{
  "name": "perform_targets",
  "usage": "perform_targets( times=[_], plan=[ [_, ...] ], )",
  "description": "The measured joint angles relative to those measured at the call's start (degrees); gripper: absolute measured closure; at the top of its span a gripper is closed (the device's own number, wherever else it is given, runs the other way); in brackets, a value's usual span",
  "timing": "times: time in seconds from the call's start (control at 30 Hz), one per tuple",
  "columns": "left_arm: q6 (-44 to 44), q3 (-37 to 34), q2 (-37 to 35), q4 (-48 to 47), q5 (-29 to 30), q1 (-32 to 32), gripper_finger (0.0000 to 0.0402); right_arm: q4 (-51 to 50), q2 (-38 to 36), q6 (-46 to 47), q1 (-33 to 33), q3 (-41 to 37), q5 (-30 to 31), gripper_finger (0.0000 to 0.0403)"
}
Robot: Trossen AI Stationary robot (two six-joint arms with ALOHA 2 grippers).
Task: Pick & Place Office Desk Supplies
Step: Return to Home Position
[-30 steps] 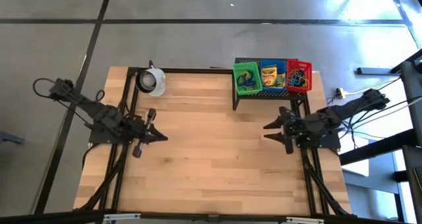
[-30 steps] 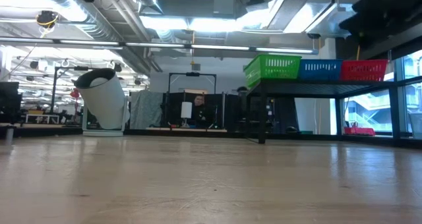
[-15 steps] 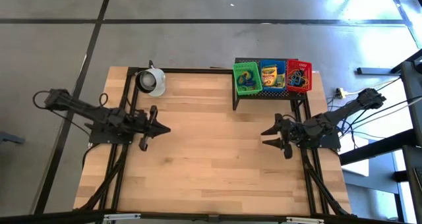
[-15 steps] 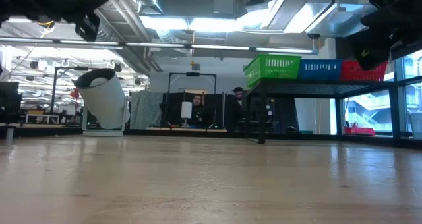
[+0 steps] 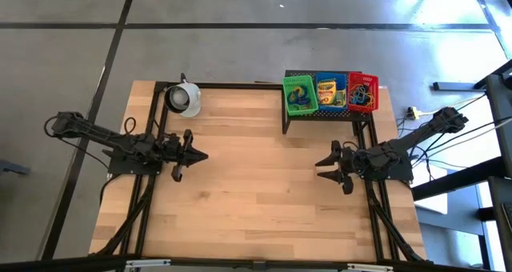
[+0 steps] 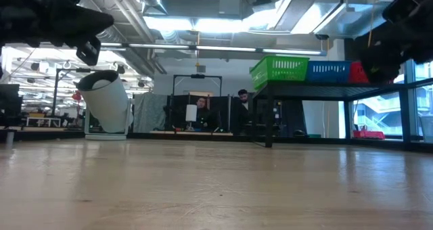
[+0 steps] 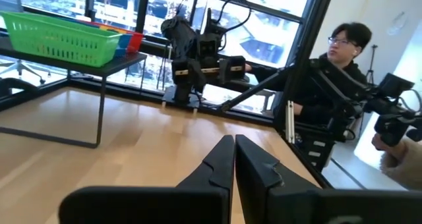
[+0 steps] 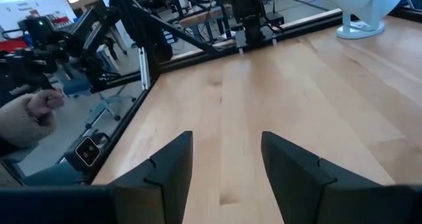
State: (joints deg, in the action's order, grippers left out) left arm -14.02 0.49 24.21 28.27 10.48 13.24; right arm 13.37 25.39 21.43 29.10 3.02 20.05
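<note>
Two grippers, both empty, both held above the table [image 5: 256,208]. The left gripper [image 5: 200,154] is at the table's left side, pointing in toward the centre. Its fingers [image 7: 221,161] are pressed together with no gap, as the left wrist view shows. The right gripper [image 5: 320,168] is at the right side, facing the left one across bare wood and well apart from it. Its fingers [image 8: 168,165] are part open with nothing between them. In the low view, dark arm parts hang in both top corners, off the tabletop.

All the supplies sit on the black wire rack [image 5: 328,113] at the back right corner, behind the right gripper. Three bins stand side by side on the rack:
- The green bin [image 6: 279,69] holds coloured rubber-band loops [image 5: 300,96].
- The blue bin [image 6: 327,70], in the middle, holds yellow-green crayon boxes [image 5: 326,90].
- The red bin [image 6: 357,73] holds small dark items, too small to tell what they are.

The white cup-like object [image 5: 184,98] is at the back left of the table, tilted, behind the left arm. A person [image 7: 343,53] sits beyond the table edge in the left wrist view. A person's hand [image 8: 36,109] shows at the edge of the right wrist view.
</note>
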Motion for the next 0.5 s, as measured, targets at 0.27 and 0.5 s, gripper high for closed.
perform_targets(
  times=[0.27, 0.5],
  plan=[
    [0.21, 0.02, 0.02, -0.17, -0.13, -0.27, 0.0395, 3.1, 0.02, -0.9, 0.0, -2.2, -0.66, 0.0222],
    [1.17, 0.02, 0.02, -0.17, -0.06, -0.27, 0.0396, 4.07, 0.02, -1.53, 0.0, -2.18, -1.55, 0.0221]
  ],
)
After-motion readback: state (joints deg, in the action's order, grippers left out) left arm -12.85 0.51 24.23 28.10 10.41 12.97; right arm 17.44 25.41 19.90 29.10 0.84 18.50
